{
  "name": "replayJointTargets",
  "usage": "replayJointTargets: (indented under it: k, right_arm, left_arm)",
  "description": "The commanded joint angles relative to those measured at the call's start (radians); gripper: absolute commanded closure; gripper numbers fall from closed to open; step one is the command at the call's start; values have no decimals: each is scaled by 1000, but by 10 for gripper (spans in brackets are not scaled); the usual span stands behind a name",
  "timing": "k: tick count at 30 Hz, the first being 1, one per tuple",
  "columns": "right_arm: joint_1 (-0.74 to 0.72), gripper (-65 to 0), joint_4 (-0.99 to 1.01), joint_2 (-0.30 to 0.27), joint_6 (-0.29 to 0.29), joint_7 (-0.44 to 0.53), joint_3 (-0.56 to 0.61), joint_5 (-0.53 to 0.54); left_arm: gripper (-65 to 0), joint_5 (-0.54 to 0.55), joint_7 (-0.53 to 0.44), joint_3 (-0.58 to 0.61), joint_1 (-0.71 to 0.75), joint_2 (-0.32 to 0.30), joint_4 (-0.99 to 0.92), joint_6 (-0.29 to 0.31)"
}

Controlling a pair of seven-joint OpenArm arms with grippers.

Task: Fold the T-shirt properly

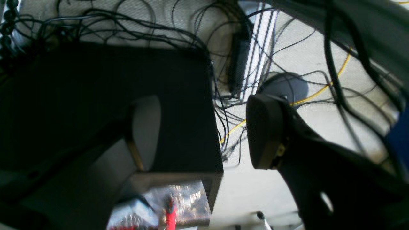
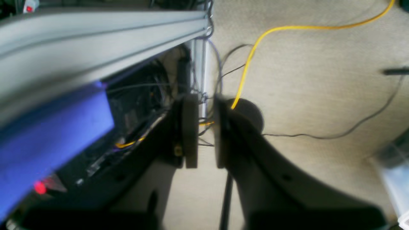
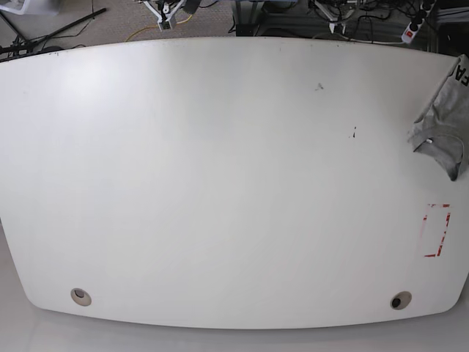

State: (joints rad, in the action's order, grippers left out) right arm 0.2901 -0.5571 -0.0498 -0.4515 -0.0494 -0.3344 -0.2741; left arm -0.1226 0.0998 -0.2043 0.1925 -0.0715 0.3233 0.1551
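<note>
A: Where's the T-shirt [image 3: 442, 123]? Can't spot it in the middle.

B: Far edge of the desk [image 3: 220, 183], on the left arm's side. Crumpled grey heap, part hanging past the frame, a bit of black lettering showing at the top. Not spread, no fold made yet, so I'd say the job hasn't begun.

A: And the arms? None over the desk.

B: Nope, both off it. Wrist cams look down at carpet and cables [image 1: 179, 35], so I reckon they're moving just beside the desk, about level with its top.

A: Left hand [image 1: 204, 134]?

B: Wide apart. One dark pad [image 1: 265, 131] clear on one side, the other finger [image 1: 145, 131] well across, nothing btw them but floor and a black box behind. Holding nothing.

A: Right hand [image 2: 204, 131]?

B: Nearly closed, pads [image 2: 190, 127] parallel w/ a narrow gap. Only a yellow cable [image 2: 252, 54] and carpet seen through it, far behind, so nothing's gripped.

A: That red-taped rectangle [image 3: 437, 229] near the shirt?

B: Marker on the desk, just below the heap. Purpose unclear from here.

A: So what's the first move need?

B: My guess: left arm's closest, so it'd drag the shirt inward, then both flatten it. Risk is it slides off that edge.
</note>
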Motion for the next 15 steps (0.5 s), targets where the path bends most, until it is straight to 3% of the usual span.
replayJointTargets:
  k: [1,10,15]
  right_arm:
    - [-24,-76,65,-22,18,10,-2,3]
    - [-104,-79,167,-42,70,10,-1,2]
    - [-105,-79,162,-43,75,9,-1,2]
  left_arm:
    - [-390,1,-1,-2,-23,-6,-39,-4]
    - [-390,-1,5,-2,-60,-1,-54,-5]
    - [-389,1,4,58,-60,-1,-54,-4]
